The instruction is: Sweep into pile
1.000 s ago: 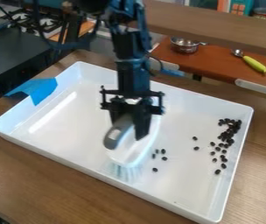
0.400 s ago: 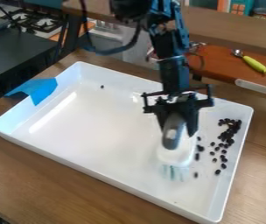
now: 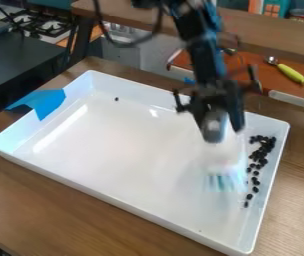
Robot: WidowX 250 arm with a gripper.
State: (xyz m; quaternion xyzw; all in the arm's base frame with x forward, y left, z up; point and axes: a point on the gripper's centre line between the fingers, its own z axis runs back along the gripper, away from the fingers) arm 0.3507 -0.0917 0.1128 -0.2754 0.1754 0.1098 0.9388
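My gripper [image 3: 215,120] hangs over the right half of the white tray, shut on the grey handle of a white brush [image 3: 225,162]. The brush's pale bluish bristles point down toward the tray's front, just left of the beans. Dark beans [image 3: 261,151] lie in a cluster along the tray's right side, densest toward the back, with a thin line of them trailing to the front. One lone bean [image 3: 116,99] lies near the tray's back left corner.
The white tray [image 3: 134,204] stands on a wooden table [image 3: 68,207]. Blue tape [image 3: 46,102] covers its left rim. Behind are a wooden ledge, a red-brown counter with a yellow-green handled scoop [image 3: 291,73], and a stove at the back left.
The gripper has moved right with the brush, most recently also lifting somewhat. Beans that lay apart in the right half are now against the cluster. The lone back-left bean has come into sight.
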